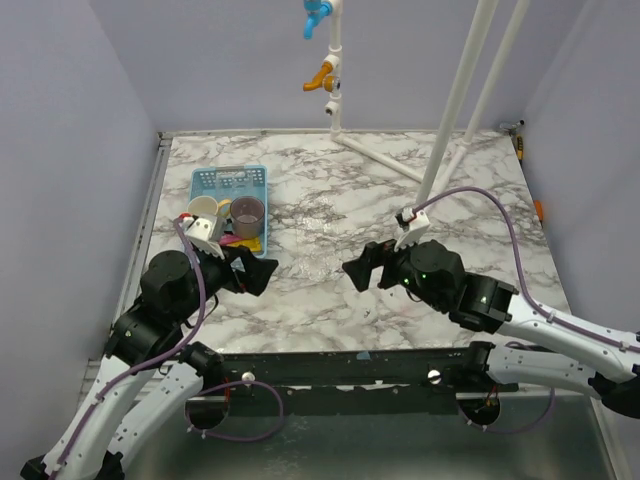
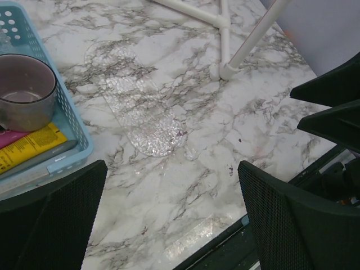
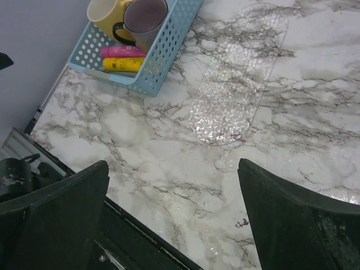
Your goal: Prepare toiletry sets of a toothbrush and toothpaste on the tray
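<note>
Black left gripper (image 1: 258, 273): jaws spread wide with nothing between them, hanging over bare marble just on the near side of the basket.
Matching right gripper (image 1: 358, 270): also spread wide and empty, hanging over the near middle of the table (image 1: 420, 320).
Clear tray (image 2: 135, 101): bubbled, see-through plastic lying flat on the marble just beyond the two grippers, close to the right of the basket. Nothing lies on it.
Blue basket (image 3: 163, 50): mesh-sided, at the far left, and it holds all the items in view.
Tubes: pink toothpaste (image 3: 121, 52) and yellow toothpaste (image 3: 124, 64) lie side by side, touching, at the basket's near end.
Possible toothbrush: a grey strip (image 2: 45, 156) sits against the yellow tube, but what it is cannot be told.
Mugs: yellow mug (image 3: 104, 10) and mauve mug (image 3: 147, 12) stand upright behind the tubes.
Done: no set is laid out.
Left: probably everything, since each tube and a brush for each have yet to reach the tray.
</note>
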